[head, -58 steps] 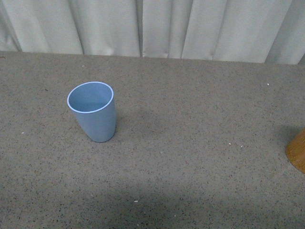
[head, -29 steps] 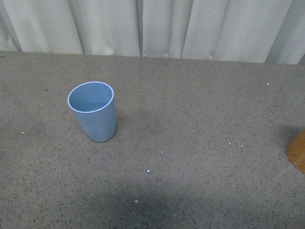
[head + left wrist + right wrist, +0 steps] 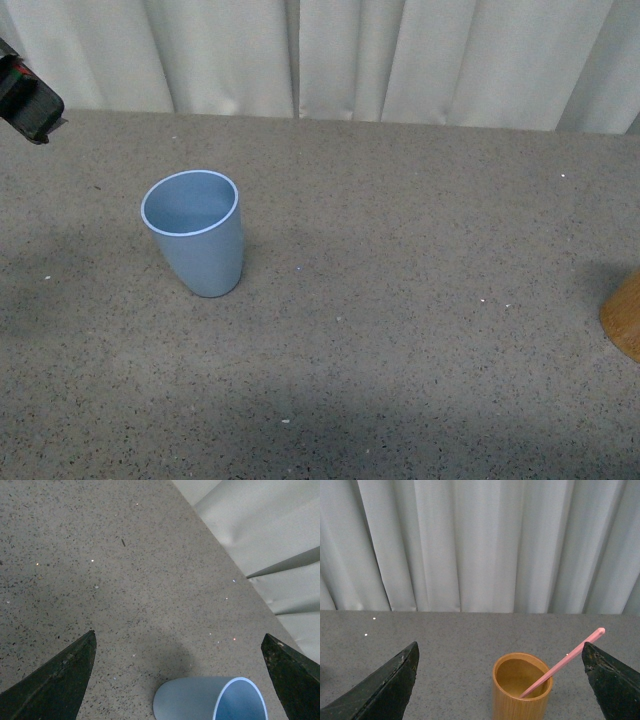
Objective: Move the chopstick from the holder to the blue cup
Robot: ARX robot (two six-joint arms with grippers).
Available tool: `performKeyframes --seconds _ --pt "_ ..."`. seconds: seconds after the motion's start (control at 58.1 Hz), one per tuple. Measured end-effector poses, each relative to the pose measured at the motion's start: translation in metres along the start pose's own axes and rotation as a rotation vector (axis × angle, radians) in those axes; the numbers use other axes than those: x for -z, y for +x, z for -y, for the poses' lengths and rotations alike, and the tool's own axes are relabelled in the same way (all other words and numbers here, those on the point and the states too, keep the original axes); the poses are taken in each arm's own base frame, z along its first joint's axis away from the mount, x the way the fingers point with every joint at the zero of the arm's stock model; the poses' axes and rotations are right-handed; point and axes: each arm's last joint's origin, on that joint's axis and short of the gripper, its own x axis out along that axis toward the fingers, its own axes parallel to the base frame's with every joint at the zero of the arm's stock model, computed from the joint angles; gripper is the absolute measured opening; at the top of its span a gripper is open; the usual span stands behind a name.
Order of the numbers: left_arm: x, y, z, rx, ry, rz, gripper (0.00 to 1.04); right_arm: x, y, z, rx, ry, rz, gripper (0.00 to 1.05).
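Backdrop: grey speckled tabletop (image 3: 420, 250), pale curtains (image 3: 450, 60) behind
Left gripper (image 3: 178, 635): fingers spread wide, empty, raised at the table's far left
Right gripper (image 3: 500, 645): fingers spread wide, empty, facing the holder
Blue cup (image 3: 195, 235): upright, empty, left of centre
Chopstick (image 3: 565, 660): leaning inside the holder, tip past the rim
Wooden holder (image 3: 522, 692): upright, at the table's right edge

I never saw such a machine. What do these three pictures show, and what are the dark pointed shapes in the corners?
It is a robot with two arms. One camera sits on its body; two sit on the wrists. The dark shapes are the fingers of each open end effector: the left end effector faces the blue cup, the right end effector faces the wooden holder with the pink chopstick leaning inside. Both stand on a grey table. Nothing is held.
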Motion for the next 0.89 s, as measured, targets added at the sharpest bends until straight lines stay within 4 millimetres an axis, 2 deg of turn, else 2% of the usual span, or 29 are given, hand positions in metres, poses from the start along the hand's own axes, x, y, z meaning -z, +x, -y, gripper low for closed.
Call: performKeyframes --seconds 0.327,0.894 --pt "0.027 0.027 0.013 -0.014 0.037 -0.083 0.98 0.0 0.0 0.0 0.0 0.0 0.0 0.95" --pt "0.034 0.036 0.012 -0.069 0.058 -0.096 0.98 0.0 0.0 0.0 0.0 0.0 0.0 0.95"
